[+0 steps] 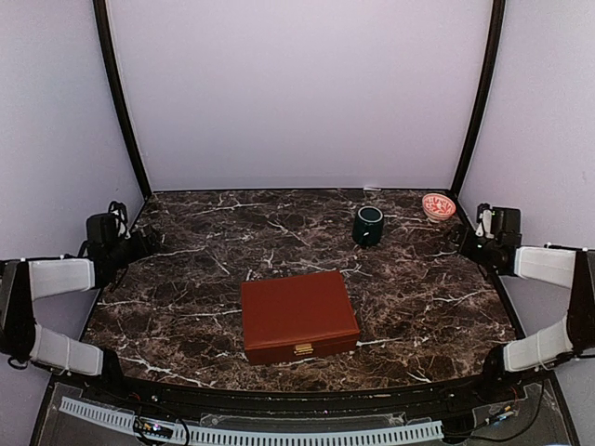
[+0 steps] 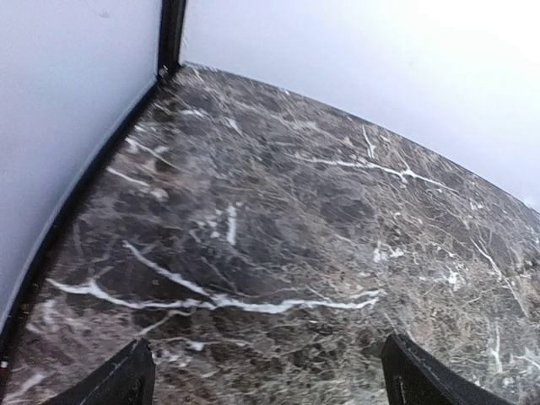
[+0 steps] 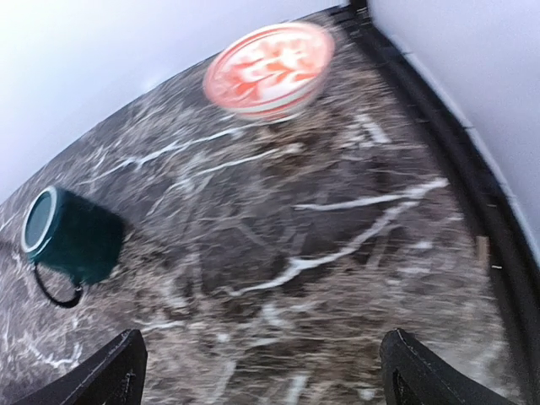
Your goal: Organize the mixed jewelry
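Jewelry is hidden from view, the reddish-brown box lies closed at the front middle of the tabletop, and the left hand and the right hand hang released at opposite edges, fingers wide apart and empty, the right one near the dark green mug and pink bowl.

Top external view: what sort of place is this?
Probably a purpose-built robot test booth, not a home: plain white walls enclose a marble-look table, and a closed reddish-brown box, a mug and a bowl are set out.
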`<action>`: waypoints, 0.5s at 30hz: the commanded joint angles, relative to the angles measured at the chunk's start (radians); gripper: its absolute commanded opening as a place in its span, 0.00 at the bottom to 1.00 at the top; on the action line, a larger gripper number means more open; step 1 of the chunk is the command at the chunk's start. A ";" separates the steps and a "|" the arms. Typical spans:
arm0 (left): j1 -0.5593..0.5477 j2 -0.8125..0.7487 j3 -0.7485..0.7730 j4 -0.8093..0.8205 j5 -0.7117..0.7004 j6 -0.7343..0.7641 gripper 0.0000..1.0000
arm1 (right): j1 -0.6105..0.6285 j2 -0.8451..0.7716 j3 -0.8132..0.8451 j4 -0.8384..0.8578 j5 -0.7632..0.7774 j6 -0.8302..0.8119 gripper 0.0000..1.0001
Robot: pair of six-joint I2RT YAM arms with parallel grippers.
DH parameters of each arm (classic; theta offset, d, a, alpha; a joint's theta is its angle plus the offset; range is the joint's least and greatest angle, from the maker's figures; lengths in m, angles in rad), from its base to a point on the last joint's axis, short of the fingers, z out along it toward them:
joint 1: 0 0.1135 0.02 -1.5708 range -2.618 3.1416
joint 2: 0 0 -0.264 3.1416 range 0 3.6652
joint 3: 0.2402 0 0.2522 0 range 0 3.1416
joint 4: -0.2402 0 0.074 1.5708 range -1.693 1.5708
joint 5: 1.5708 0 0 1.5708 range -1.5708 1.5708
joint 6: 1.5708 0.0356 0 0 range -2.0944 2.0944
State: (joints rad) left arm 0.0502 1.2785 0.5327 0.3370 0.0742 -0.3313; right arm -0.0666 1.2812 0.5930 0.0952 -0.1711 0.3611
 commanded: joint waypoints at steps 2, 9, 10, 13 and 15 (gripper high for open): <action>0.000 -0.235 -0.262 0.265 -0.244 0.174 0.97 | -0.079 -0.146 -0.152 0.247 0.083 -0.029 0.97; 0.000 -0.301 -0.435 0.487 -0.233 0.236 0.99 | -0.078 -0.202 -0.360 0.540 0.289 -0.072 0.98; -0.001 -0.271 -0.423 0.498 -0.218 0.235 0.99 | -0.078 -0.183 -0.353 0.544 0.299 -0.075 0.98; -0.001 -0.151 -0.370 0.509 -0.179 0.229 0.99 | -0.075 -0.116 -0.340 0.571 0.317 -0.079 0.97; -0.005 -0.081 -0.328 0.509 -0.151 0.233 0.98 | -0.067 -0.093 -0.344 0.606 0.323 -0.088 0.98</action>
State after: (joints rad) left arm 0.0521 1.1004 0.1349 0.7677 -0.1295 -0.1246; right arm -0.1436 1.1503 0.2455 0.5529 0.0933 0.3008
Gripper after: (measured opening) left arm 0.987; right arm 0.975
